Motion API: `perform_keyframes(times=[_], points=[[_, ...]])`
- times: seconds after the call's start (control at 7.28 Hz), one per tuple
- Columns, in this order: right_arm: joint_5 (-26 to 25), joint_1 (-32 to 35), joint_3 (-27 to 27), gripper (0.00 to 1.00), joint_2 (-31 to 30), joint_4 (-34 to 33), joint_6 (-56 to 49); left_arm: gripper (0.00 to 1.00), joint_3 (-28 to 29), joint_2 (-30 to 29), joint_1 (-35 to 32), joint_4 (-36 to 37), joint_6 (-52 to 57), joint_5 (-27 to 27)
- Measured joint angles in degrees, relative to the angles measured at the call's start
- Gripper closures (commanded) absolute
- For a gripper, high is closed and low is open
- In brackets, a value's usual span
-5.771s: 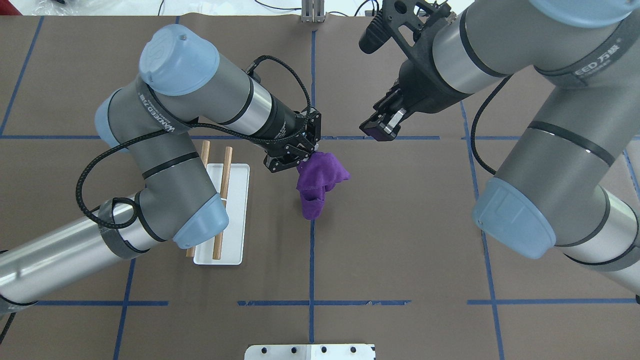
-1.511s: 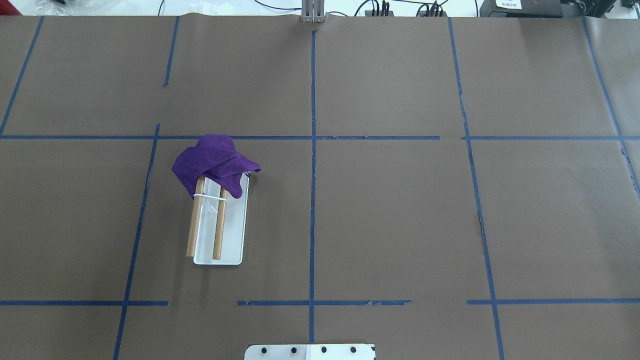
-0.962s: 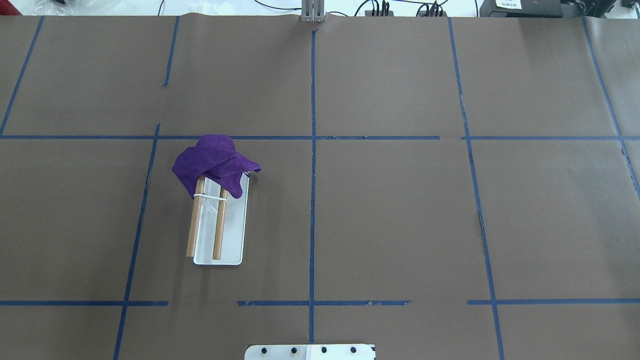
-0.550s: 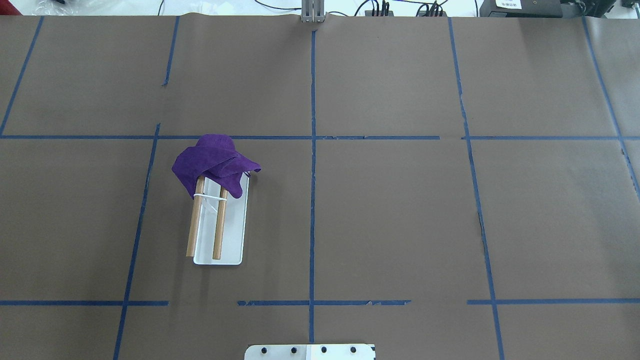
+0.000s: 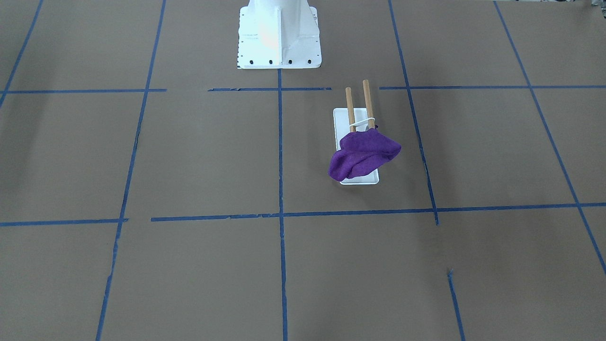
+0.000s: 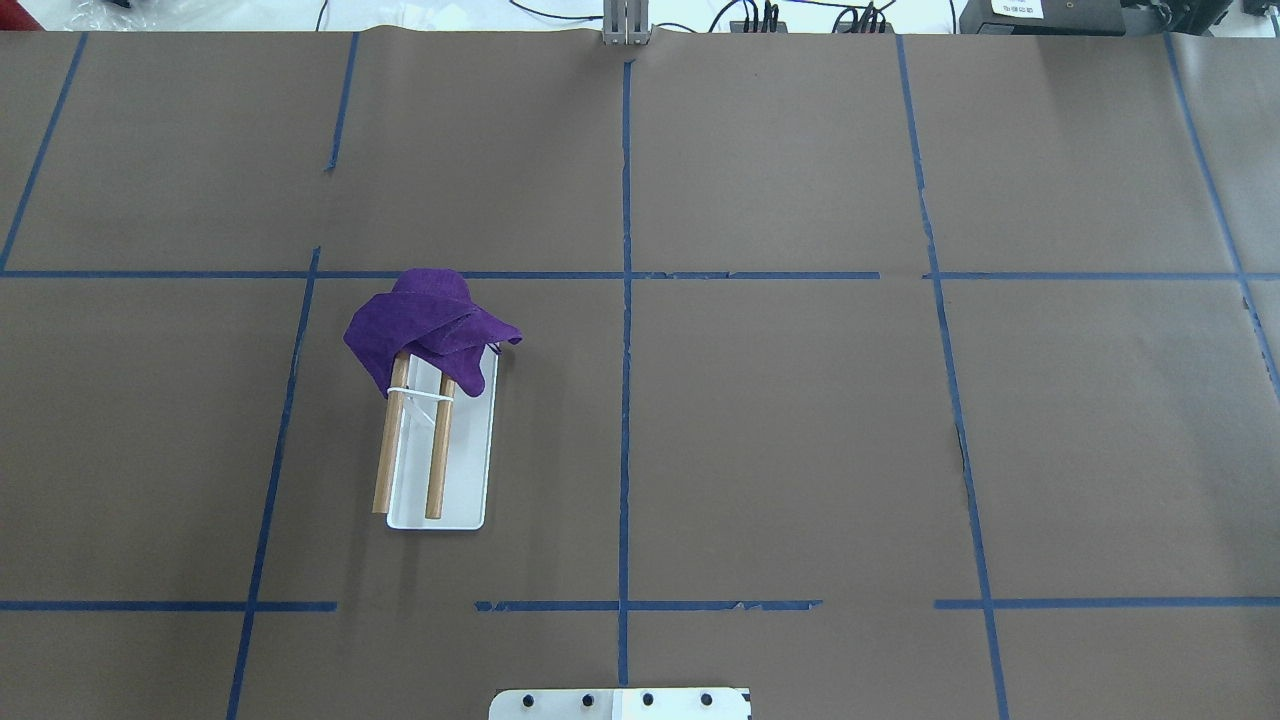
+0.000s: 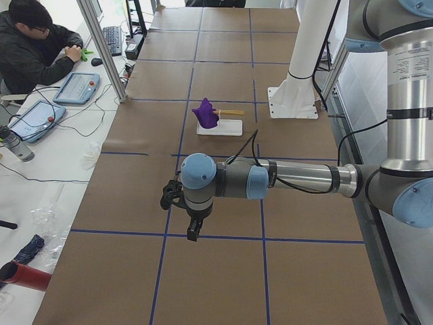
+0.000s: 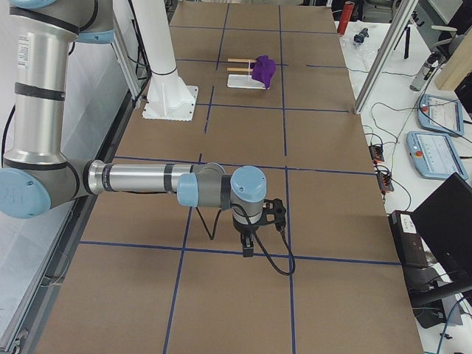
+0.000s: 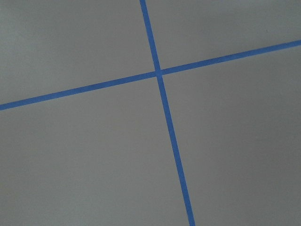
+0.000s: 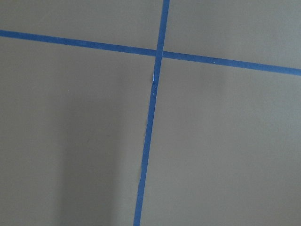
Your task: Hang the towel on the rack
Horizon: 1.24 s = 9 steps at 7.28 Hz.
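The purple towel (image 6: 425, 320) lies bunched over the far ends of the rack's two wooden dowels (image 6: 437, 455); part hangs over the white base (image 6: 467, 470). It also shows in the front view (image 5: 362, 156) and small in the side views (image 7: 205, 114) (image 8: 263, 68). No gripper touches it. My left gripper (image 7: 193, 233) shows only in the exterior left view, pointing down over the table's left end, far from the rack. My right gripper (image 8: 248, 247) shows only in the exterior right view, over the right end. I cannot tell whether either is open or shut.
The white robot pedestal (image 5: 279, 33) stands at the table's near edge. Blue tape lines cross the brown table cover (image 6: 800, 420). A seated person (image 7: 30, 51) and tablets are at a side desk beyond the far edge. Both wrist views show only cover and tape.
Earlier my left gripper held the towel near the table's middle. Now the towel rests on the rack and both arms are out of the overhead view. Nothing has moved in the last 1.5 s.
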Motion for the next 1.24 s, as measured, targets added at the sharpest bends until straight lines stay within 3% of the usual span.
perform_keyframes(times=[1.24], points=[[1.15, 0.00, 0.13, 0.00, -0.31, 0.00, 3.08, 0.00, -0.09, 0.23, 0.01, 0.06, 0.01, 0.07]])
